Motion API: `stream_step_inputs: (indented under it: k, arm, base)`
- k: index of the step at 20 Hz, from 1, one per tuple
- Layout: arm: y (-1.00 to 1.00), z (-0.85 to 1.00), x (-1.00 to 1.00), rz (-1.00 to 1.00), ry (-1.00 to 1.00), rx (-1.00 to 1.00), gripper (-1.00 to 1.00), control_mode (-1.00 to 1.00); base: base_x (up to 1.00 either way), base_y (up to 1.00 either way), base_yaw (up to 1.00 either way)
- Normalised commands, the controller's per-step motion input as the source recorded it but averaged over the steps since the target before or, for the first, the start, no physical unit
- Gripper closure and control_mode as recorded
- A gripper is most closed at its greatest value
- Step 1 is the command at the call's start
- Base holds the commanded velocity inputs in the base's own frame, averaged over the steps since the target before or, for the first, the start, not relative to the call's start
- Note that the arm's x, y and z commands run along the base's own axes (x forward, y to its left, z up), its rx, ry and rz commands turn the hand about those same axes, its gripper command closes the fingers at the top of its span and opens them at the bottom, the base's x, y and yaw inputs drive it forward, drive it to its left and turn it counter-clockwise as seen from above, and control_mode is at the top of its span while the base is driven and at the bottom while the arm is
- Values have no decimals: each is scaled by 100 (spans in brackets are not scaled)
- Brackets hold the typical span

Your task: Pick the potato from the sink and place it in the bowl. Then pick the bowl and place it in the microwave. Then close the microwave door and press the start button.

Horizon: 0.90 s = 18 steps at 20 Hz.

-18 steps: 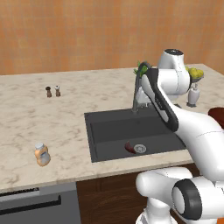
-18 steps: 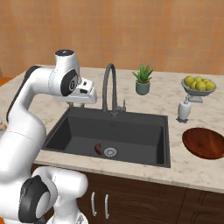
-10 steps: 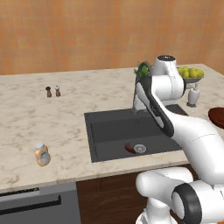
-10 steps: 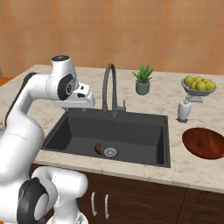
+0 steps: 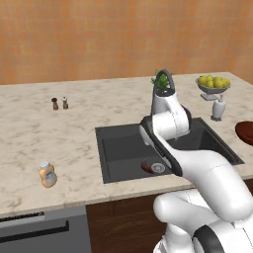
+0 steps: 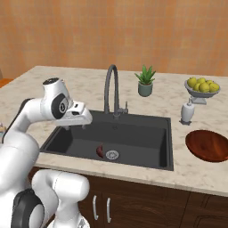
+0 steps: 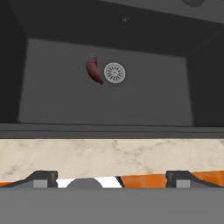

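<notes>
Swinging in from the counter, the arm now leans over the sink [image 5: 114, 148]. Left base view: the potato [image 5: 146, 166] lies at 9 o'clock of the drain [image 5: 158, 168], touching it. Right base view: the bowl [image 6: 208, 145] waits at 3 o'clock, ready for loading. Hand view: the gripper [image 7: 111, 177] is spread wide and empty, 2 fingertips [image 7: 42, 177] aimed toward the potato [image 7: 93, 70] at 12 o'clock
</notes>
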Motion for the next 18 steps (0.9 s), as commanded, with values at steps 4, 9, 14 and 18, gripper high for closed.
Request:
stream_step_inputs:
  k: [4, 9, 14, 18]
  arm:
    - [3, -33, 34, -9, 6, -1, -100, -100]
    - [1, -28, 35, -4, 15, -1, -100, -100]
    - [0, -35, 31, -4, 13, 0, -100, -100]
    - [0, -37, 11, -2, 5, 0, -100, -100]
  base:
    - [0, 0, 0]
    - [0, 0, 0]
    - [0, 0, 0]
    - [0, 0, 0]
